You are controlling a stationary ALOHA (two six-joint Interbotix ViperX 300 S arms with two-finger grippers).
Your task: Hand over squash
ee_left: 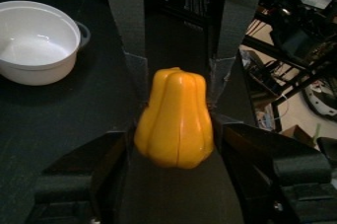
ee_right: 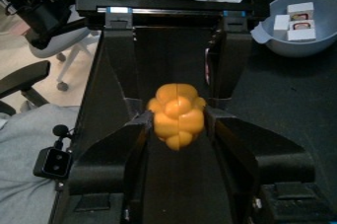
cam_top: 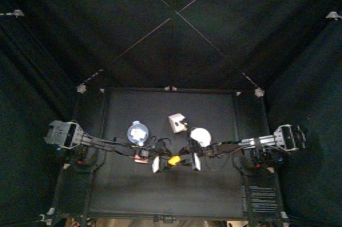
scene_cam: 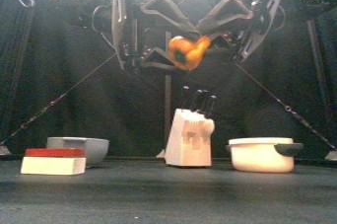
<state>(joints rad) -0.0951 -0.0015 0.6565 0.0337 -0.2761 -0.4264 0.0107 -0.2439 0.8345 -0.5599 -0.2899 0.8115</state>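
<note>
Yellow-orange and smooth, the squash (scene_cam: 188, 50) hangs in the air above the middle of the table (scene_cam: 168, 184), high over the things standing on it. It is pear-shaped, with a narrow neck, a swollen belly and shallow lengthwise ribs, and it has the glossy look of moulded plastic.

Both arms meet at it. In the left wrist view the left gripper (ee_left: 175, 119) has its black jaws pressed against the two flanks of the squash's belly, closed only as far as the squash allows. In the right wrist view the right gripper (ee_right: 178, 119) also has its jaws set against either side of the squash, which there shows its lumpy, lobed end. Whether both grips bear weight, or one only touches, cannot be told.

So the step in hand looks like the handover itself, at the point where both grippers are on the squash. The next move calls for the receiving jaws to be firm on the slick, rounded surface before the giving jaws part, then a straight retreat so the squash is not twisted out. Which arm gives and which takes cannot be told.

Below, near the table's middle, stand a white knife block (scene_cam: 188, 137) with dark handles, a white pot (scene_cam: 262, 155) toward the right edge, and a grey bowl (scene_cam: 82, 148) with a red-and-white box (scene_cam: 54, 161) toward the left.
</note>
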